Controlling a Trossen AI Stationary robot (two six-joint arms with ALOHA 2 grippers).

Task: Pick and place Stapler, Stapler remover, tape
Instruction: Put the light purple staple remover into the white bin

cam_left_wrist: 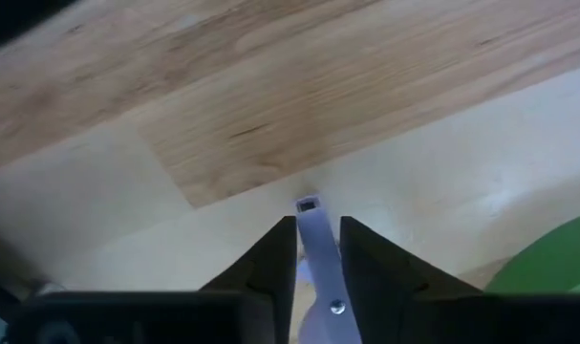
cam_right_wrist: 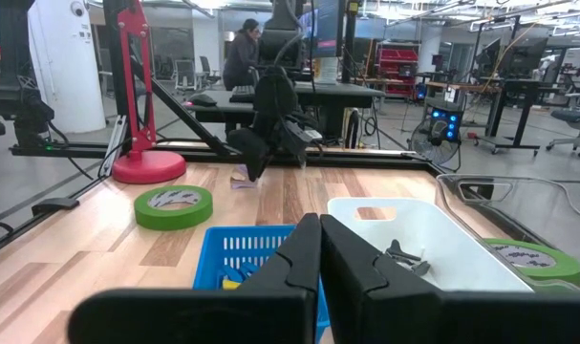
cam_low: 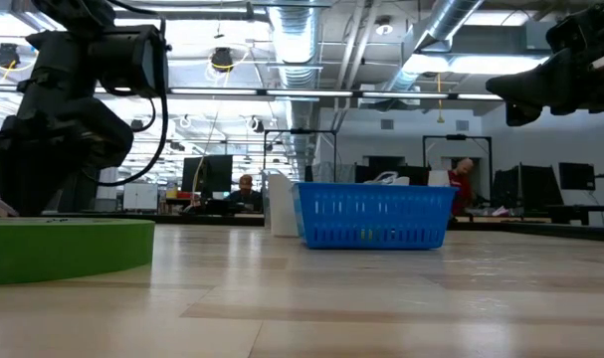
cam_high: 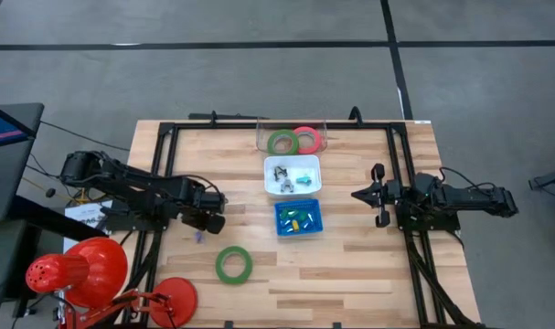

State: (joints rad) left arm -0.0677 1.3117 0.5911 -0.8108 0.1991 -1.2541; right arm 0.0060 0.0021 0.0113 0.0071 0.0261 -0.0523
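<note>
Closing on a pale lilac flat staple remover [cam_left_wrist: 318, 256] between nearly closed fingers: left gripper [cam_left_wrist: 318, 227], down at the light wooden table [cam_high: 368, 274], on its left side. Seen only from the left wrist: both dark fingers at the remover's sides, a small rivet on its face. Seen from the right wrist, farther off: the same remover [cam_right_wrist: 242, 179] on the wood under that gripper.

Just beside it, lying flat on the table: one green tape ring [cam_high: 233, 264], looming large in the low view.

From above: a second green tape ring [cam_high: 282, 142] and a pink-red tape ring [cam_high: 305, 139], side by side in a clear container at the far edge. Nearer, a white tray [cam_high: 293, 161], then a blue mesh basket [cam_high: 298, 204].

Waiting at the table's right side, fingers fully together, holding nothing: right gripper [cam_high: 364, 194].
</note>
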